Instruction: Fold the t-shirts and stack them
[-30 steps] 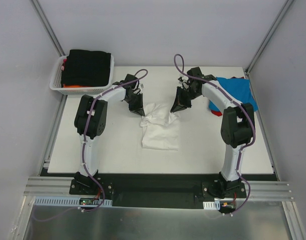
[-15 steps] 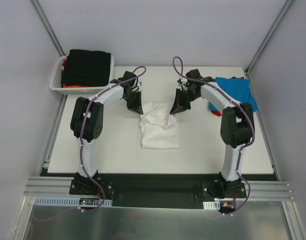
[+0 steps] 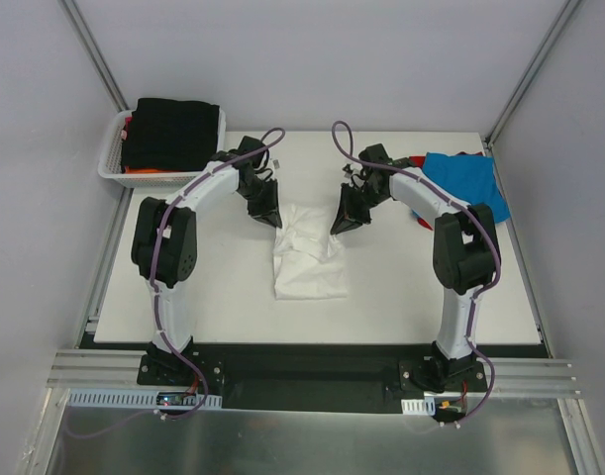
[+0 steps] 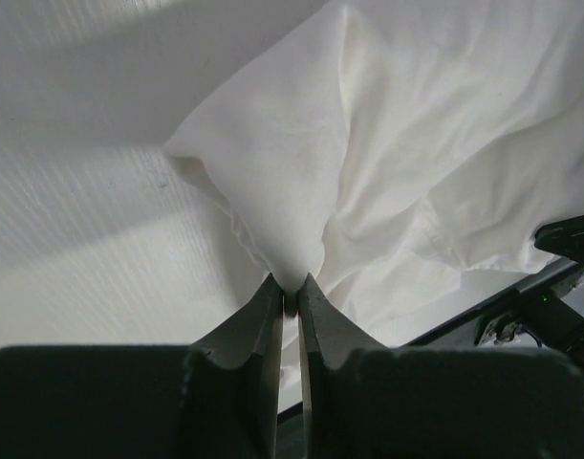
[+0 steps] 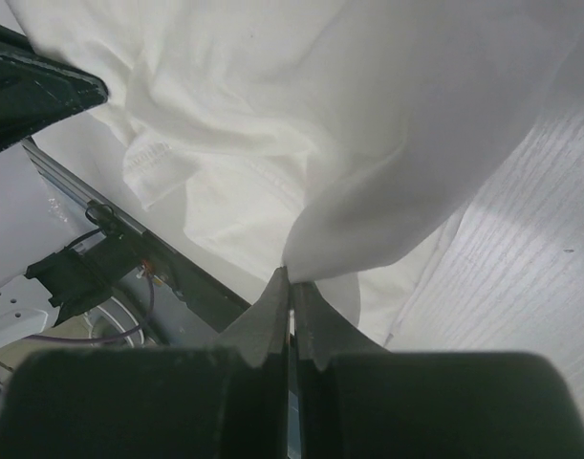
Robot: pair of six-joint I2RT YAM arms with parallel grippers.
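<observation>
Both arms reach from their bases toward the middle of the table (image 3: 213, 307). The left arm (image 3: 161, 242) rises to a high elbow, and its forearm slants right and away to the wrist. The right arm (image 3: 465, 247) mirrors it, its forearm slanting left. Both wrists tip down and inward, facing each other across the far end of the white shirt (image 3: 307, 259).

The left gripper (image 4: 292, 289) has its jaws nearly together, pinching a peaked fold of the white cloth at the tips. The right gripper (image 5: 292, 284) is closed tight on another fold, the cloth draping away above it.

The white shirt lies at the table's centre, between the two grippers and toward the arms from them. Its long axis runs near to far. The near end lies flat with a fairly straight edge. The far end is bunched and creased, gathered up at the two pinched corners.

A blue shirt (image 3: 467, 180) lies crumpled at the far right corner, well apart from the white one. At the far left a basket (image 3: 108, 163) holds a folded black shirt (image 3: 178, 134) on top of an orange one (image 3: 149, 170).
</observation>
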